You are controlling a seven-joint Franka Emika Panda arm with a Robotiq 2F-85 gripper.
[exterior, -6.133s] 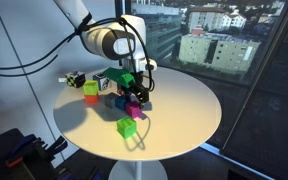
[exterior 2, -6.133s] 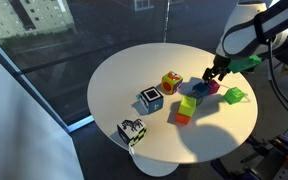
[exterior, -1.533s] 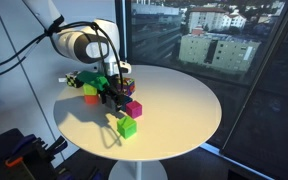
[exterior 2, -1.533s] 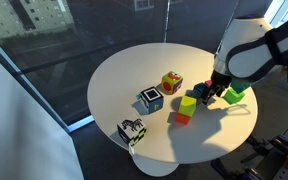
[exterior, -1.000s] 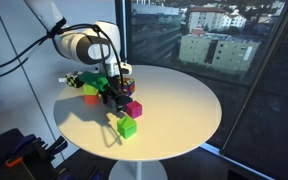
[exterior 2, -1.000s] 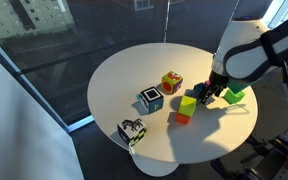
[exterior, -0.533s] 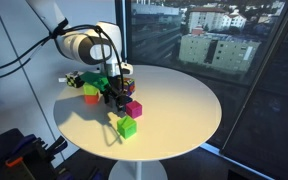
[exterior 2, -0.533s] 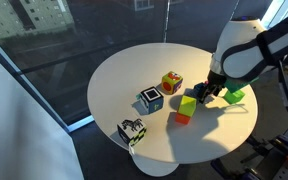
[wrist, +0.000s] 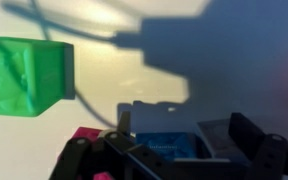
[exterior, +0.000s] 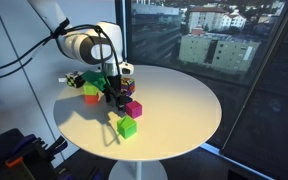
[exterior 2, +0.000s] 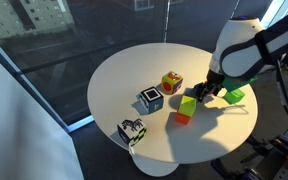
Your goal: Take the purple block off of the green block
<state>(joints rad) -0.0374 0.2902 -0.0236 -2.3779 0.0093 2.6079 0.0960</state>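
Note:
The purple block (exterior: 133, 109) sits on the white round table (exterior: 184, 110), apart from the green block (exterior: 127, 127), which lies just in front of it. My gripper (exterior: 114, 97) hangs low beside the purple block, over a dark blue block (wrist: 169, 148). In the wrist view the jaws (wrist: 184, 130) are spread open with the blue block between them; the green block (wrist: 24, 75) is at the left and a bit of the purple block (wrist: 84, 133) at the bottom left. In an exterior view the green block (exterior 2: 234, 96) shows behind my gripper (exterior 2: 206, 93); the purple block is hidden there.
A yellow-green block joined with an orange one (exterior 2: 187, 108) lies next to the gripper. Two patterned cubes (exterior 2: 151, 100) (exterior 2: 171, 82) stand mid-table and a black-and-white one (exterior 2: 132, 131) near the table's edge. A window wall is close behind.
The arm has barely shifted over the last second and a half. The blocks have not moved.

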